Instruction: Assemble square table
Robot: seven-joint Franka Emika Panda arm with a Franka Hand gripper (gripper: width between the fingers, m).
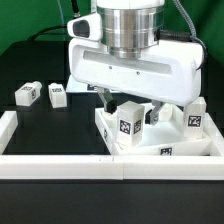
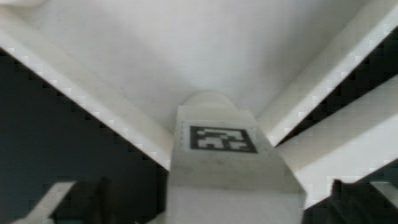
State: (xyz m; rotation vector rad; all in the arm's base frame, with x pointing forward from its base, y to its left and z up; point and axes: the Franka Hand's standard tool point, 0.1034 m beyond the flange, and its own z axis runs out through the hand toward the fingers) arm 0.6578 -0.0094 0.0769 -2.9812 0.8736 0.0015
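The white square table top (image 1: 158, 143) lies tilted at the exterior view's lower right, rim up. My gripper (image 1: 128, 108) is over its near corner and open around a short white leg (image 1: 128, 127), standing upright with its black-white tag facing the camera. In the wrist view the leg (image 2: 221, 150) runs between the two dark fingers (image 2: 361, 203), with the table top's inside (image 2: 196, 50) behind it. Two loose legs (image 1: 27, 94) (image 1: 57, 95) lie at the left. Another tagged leg (image 1: 195, 118) stands by the top's right corner.
A long white border rail (image 1: 60, 165) runs along the front edge, and another (image 1: 8, 125) comes up the left side. The table surface is black. The arm's big white hand body (image 1: 135, 65) hides the area behind it.
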